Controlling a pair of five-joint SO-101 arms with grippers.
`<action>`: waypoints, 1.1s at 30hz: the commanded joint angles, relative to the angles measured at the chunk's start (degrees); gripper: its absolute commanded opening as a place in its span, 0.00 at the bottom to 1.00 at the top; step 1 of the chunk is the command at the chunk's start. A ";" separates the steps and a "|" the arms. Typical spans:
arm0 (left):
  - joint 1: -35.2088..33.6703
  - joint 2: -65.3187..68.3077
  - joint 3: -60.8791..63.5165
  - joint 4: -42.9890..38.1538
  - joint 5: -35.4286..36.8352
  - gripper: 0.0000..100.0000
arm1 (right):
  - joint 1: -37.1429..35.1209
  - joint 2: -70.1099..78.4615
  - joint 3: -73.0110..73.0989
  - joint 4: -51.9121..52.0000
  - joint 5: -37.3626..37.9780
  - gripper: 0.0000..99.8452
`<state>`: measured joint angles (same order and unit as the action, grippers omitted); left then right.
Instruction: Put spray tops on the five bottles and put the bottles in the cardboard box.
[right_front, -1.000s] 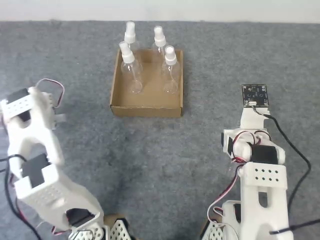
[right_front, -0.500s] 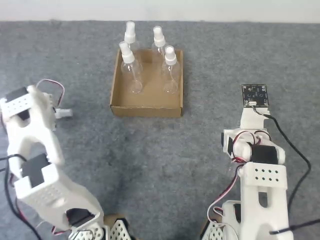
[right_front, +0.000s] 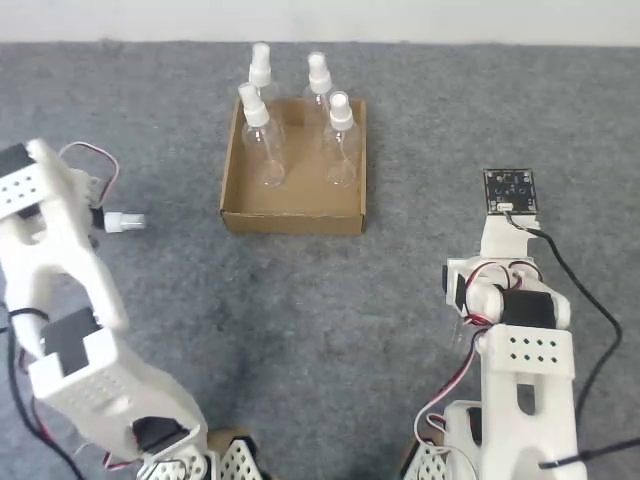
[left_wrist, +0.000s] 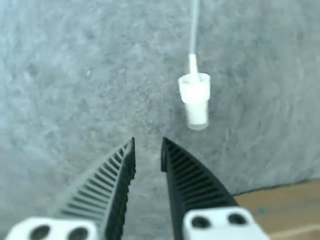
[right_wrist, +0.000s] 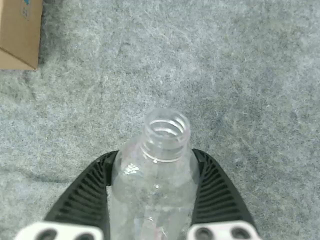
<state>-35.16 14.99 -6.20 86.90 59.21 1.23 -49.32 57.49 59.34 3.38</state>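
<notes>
A white spray top (right_front: 125, 221) lies on its side on the grey carpet, left of the cardboard box (right_front: 293, 215). In the left wrist view the same spray top (left_wrist: 195, 102) with its thin tube lies a little ahead of my left gripper (left_wrist: 147, 145), whose fingers stand a narrow gap apart and hold nothing. My right gripper (right_wrist: 152, 157) is shut on a clear bottle (right_wrist: 161, 145) with a bare threaded neck, held upright at the right arm (right_front: 510, 310). Several capped bottles (right_front: 262, 140) stand in the box.
A corner of the box (right_wrist: 20, 30) shows in the right wrist view, well off from the held bottle. Open carpet (right_front: 320, 320) lies between the two arms and in front of the box. The table's far edge runs behind the box.
The left arm has drawn back toward the left, and the spray top has come out from beside it onto the carpet. The right arm has not moved.
</notes>
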 joint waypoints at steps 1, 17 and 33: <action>0.35 -0.44 -4.00 0.88 -16.26 0.04 | 0.66 -1.45 -0.62 -1.36 -0.18 0.01; 3.25 -0.44 -6.90 -0.88 -83.69 0.01 | 0.66 -1.98 2.99 -5.85 -0.09 0.01; 5.63 8.09 -21.05 12.75 -128.97 0.01 | 0.66 -1.54 2.99 -6.02 -0.09 0.01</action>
<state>-29.45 20.70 -20.97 95.34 -57.98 1.23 -49.32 61.45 55.12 3.38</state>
